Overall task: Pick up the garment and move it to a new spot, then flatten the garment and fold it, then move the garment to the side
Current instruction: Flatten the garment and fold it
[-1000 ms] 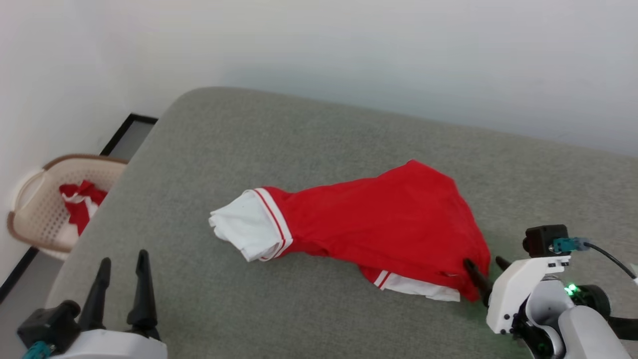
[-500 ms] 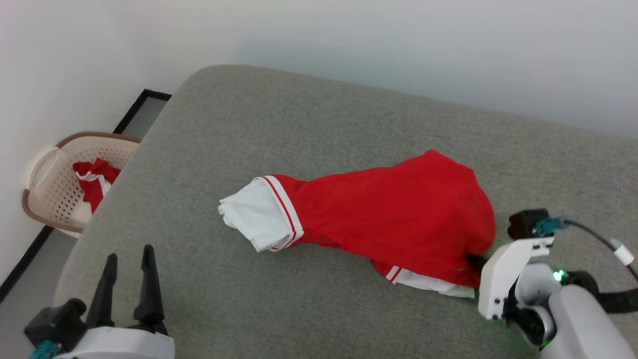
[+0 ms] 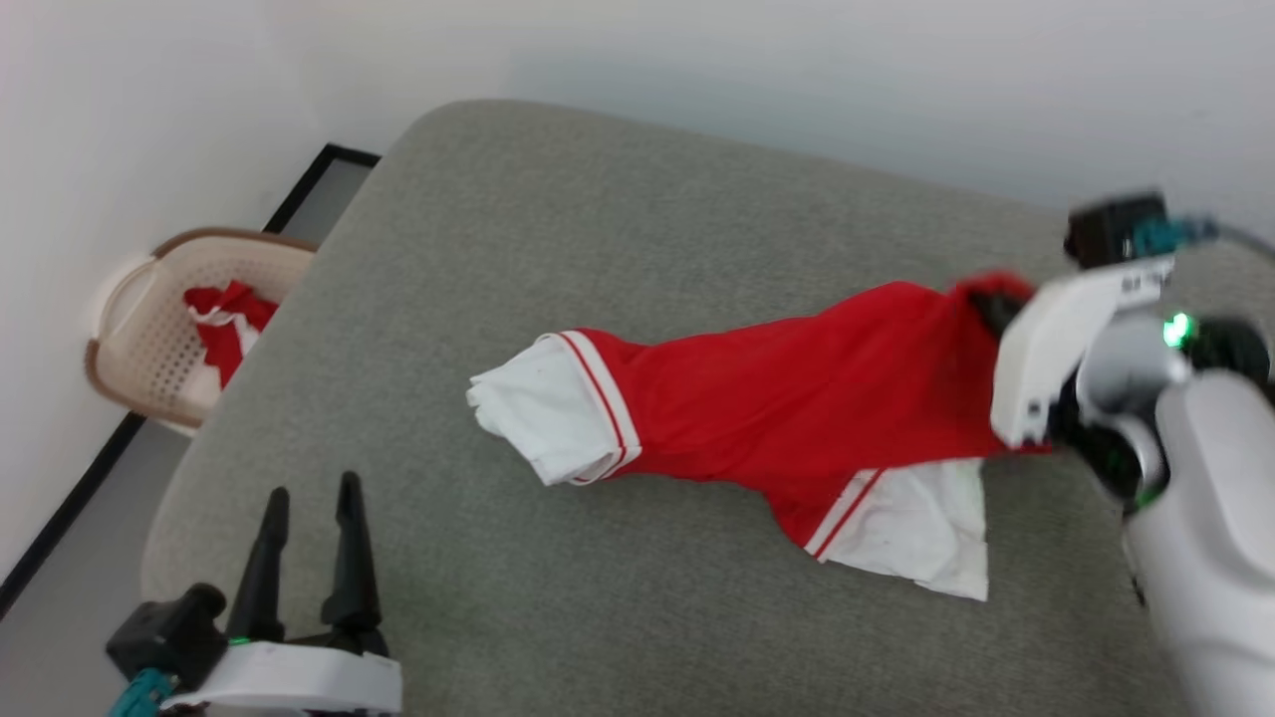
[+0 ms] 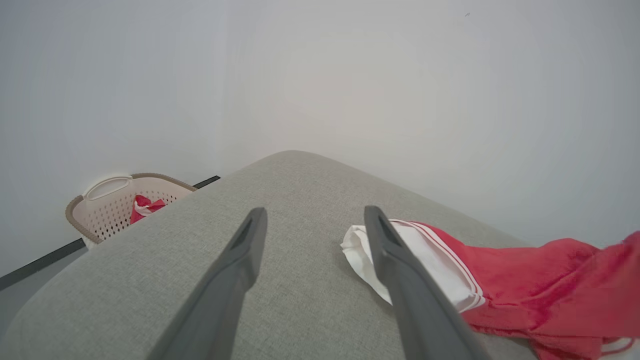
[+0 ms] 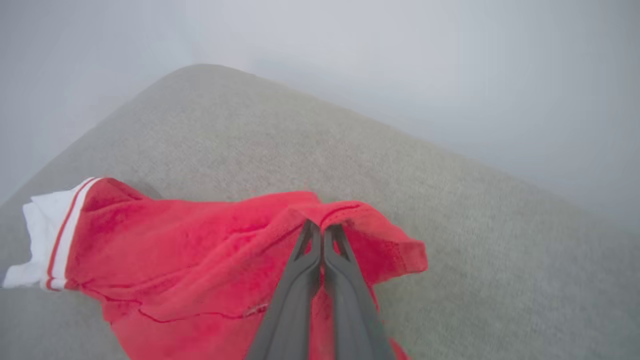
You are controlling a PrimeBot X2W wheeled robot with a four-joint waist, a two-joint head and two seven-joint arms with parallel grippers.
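Right wrist view: right gripper (image 5: 322, 231) pinching the red white-sleeved jersey (image 5: 200, 240) by its edge. At 7 o'clock, left gripper (image 3: 312, 488) sits spread wide.

A red shirt with white sleeves (image 3: 797, 408) lies across the soft grey fabric top (image 3: 598, 219). There is room behind it and in front of it.

My left gripper (image 3: 313, 488) holds its two dark fingers spread wide apart with nothing between them, tips pointing up and away from my wrist. My right gripper (image 5: 322, 229) has its fingers pressed together near their ends. A fold of the garment (image 5: 200, 235) is pinched at the tips, and red cloth drapes to either side of them. Behind those fingers sits my white right wrist (image 3: 1056, 349), the pale forearm (image 3: 1205, 518) running back from it toward me.
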